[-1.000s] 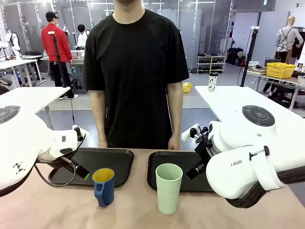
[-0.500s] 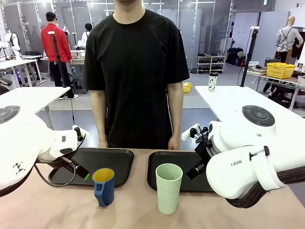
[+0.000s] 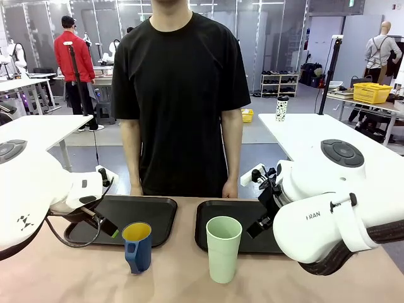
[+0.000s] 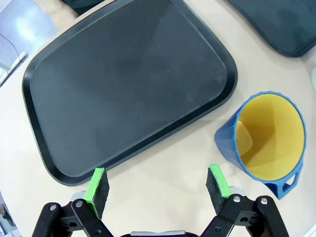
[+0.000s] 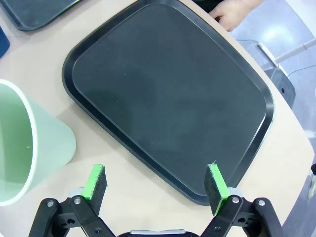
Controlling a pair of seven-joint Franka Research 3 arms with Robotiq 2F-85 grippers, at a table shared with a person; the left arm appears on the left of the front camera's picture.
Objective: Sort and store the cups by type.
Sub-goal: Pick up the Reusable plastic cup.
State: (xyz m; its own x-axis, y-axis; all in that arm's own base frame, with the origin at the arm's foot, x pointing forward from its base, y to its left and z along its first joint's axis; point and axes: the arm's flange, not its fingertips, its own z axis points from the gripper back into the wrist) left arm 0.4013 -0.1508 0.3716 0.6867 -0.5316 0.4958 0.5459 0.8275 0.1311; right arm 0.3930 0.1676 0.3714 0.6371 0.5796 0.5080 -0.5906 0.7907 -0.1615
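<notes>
Jaws spread wide; tapered mint tumbler [image 3: 223, 249], blue mug [image 3: 137, 247], smooth black trays [image 3: 151, 211].

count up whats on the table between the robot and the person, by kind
cups: 2 (blue mug, green tumbler)
trays: 2 (left tray, right tray, both black)
total: 4
</notes>
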